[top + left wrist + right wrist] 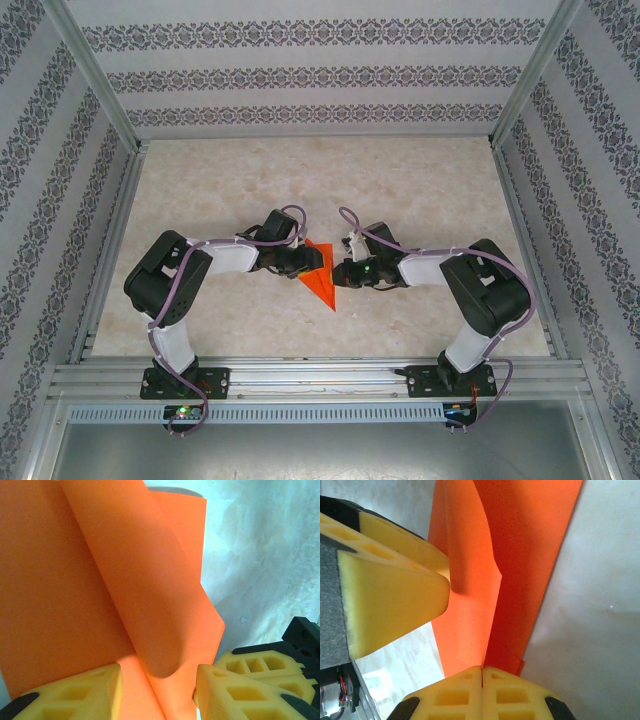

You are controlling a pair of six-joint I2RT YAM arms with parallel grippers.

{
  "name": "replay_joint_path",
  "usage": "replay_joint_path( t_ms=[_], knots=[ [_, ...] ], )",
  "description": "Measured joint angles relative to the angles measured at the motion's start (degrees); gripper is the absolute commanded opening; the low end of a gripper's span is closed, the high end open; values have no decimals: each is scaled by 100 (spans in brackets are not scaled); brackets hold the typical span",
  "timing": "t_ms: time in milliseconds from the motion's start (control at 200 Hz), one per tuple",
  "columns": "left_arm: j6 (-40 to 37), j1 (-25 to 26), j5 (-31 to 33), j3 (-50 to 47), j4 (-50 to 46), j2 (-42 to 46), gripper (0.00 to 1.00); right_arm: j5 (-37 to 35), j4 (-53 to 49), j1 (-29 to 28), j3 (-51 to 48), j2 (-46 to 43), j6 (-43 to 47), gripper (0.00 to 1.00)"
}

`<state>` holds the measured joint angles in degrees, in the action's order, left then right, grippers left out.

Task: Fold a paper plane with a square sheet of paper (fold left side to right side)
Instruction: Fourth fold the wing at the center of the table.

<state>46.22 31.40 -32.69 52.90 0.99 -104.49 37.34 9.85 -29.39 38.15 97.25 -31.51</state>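
Paper (pixel 322 281), orange-red and part-folded to a pointed shape, lies on the table (pixel 430 190) about midway between the left and right edges and nearer the near edge, with its point toward that edge. One flap curls up from the flat layer. Left gripper (pixel 157 682): jaws partly apart, fingers (pixel 75 695) astride the raised flap; whether they press it cannot be told. Right gripper (pixel 482 677): jaws fully closed at the paper's edge; whether paper is pinched between them cannot be told.
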Motion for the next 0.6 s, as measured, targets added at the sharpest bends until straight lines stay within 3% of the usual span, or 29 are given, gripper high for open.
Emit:
replay_joint_path(
  t_ms=[600],
  knots=[
    [0,0,0,0,0,0,45,-138,-195,0,125,142,39,0]
  ],
)
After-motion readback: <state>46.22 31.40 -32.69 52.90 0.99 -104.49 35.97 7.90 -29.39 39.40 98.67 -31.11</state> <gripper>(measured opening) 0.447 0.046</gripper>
